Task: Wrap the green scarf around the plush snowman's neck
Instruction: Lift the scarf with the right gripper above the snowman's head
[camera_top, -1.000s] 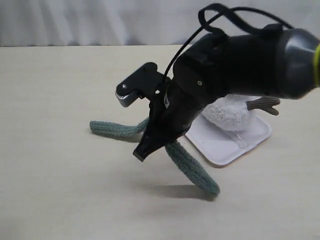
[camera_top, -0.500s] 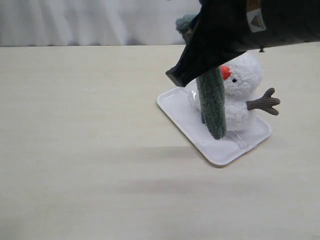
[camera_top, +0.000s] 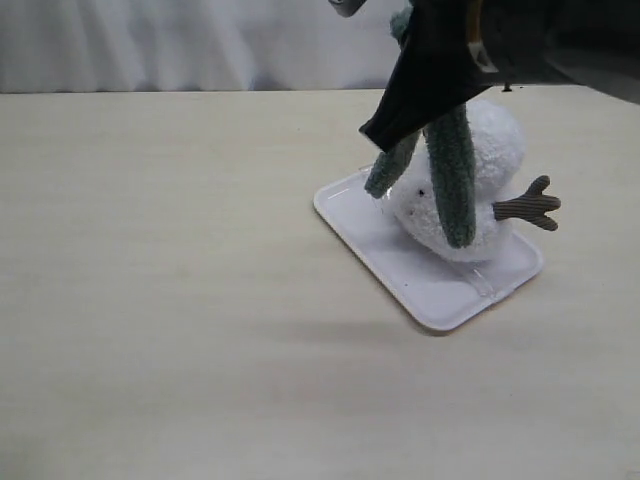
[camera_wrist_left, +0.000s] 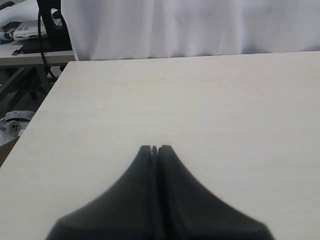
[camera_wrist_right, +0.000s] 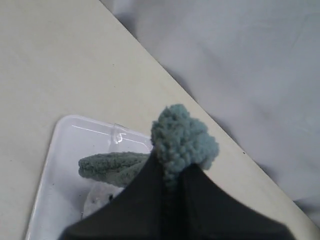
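Observation:
The plush snowman (camera_top: 490, 185) stands on a white tray (camera_top: 430, 290), a brown twig arm (camera_top: 528, 207) sticking out; its face is hidden behind my arm. My right gripper (camera_wrist_right: 172, 172) is shut on the middle of the green scarf (camera_top: 452, 175), whose bunched fold (camera_wrist_right: 184, 137) bulges past the fingertips. Both scarf ends hang down in front of the snowman, one long over its body, one short end (camera_top: 390, 170) beside it. That short end (camera_wrist_right: 107, 167) shows over the tray in the right wrist view. My left gripper (camera_wrist_left: 155, 149) is shut and empty over bare table.
The pale wooden table (camera_top: 170, 300) stretches left of and in front of the tray. A white curtain (camera_top: 180, 45) hangs along the far edge. A side bench with cables and gear (camera_wrist_left: 30, 35) stands beyond the table corner in the left wrist view.
My right gripper has lifted the scarf off the table and carried it up and right to the snowman; the hanging ends now drape across the snowman's front, hiding its nose.

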